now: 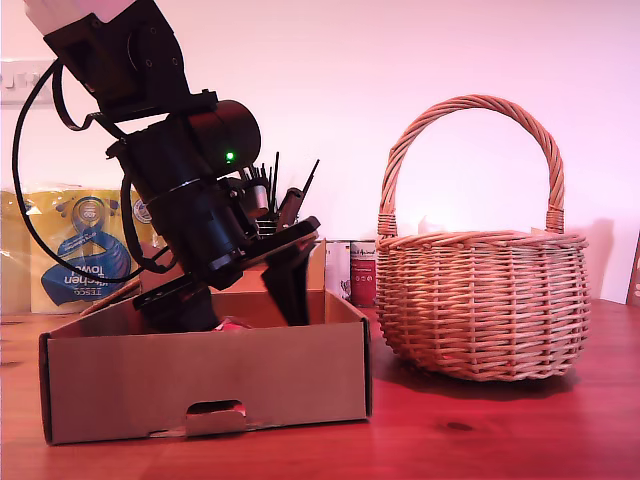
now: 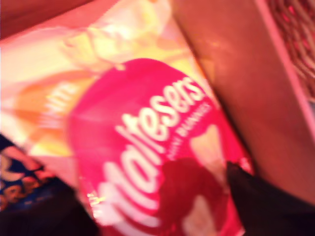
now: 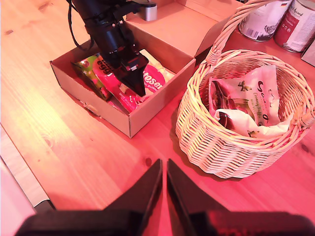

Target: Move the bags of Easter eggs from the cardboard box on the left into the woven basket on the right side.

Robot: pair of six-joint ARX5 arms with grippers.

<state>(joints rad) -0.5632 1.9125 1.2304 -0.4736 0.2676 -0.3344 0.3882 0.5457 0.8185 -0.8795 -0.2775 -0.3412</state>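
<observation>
My first tool (image 3: pixel 134 78), jaws wide, hides the blurred, seemingly red bag (image 2: pixel 162 152).

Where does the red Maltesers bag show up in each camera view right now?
Exterior view: almost hidden behind the cardboard box front wall; only a red sliver shows under the arm.
First wrist view: the red Maltesers bag fills the centre, right under my first gripper.
Second wrist view: it lies inside the box, under my first gripper, beside a green packet.
Shared landmark: the cardboard box wall nearest the woven basket.
</observation>
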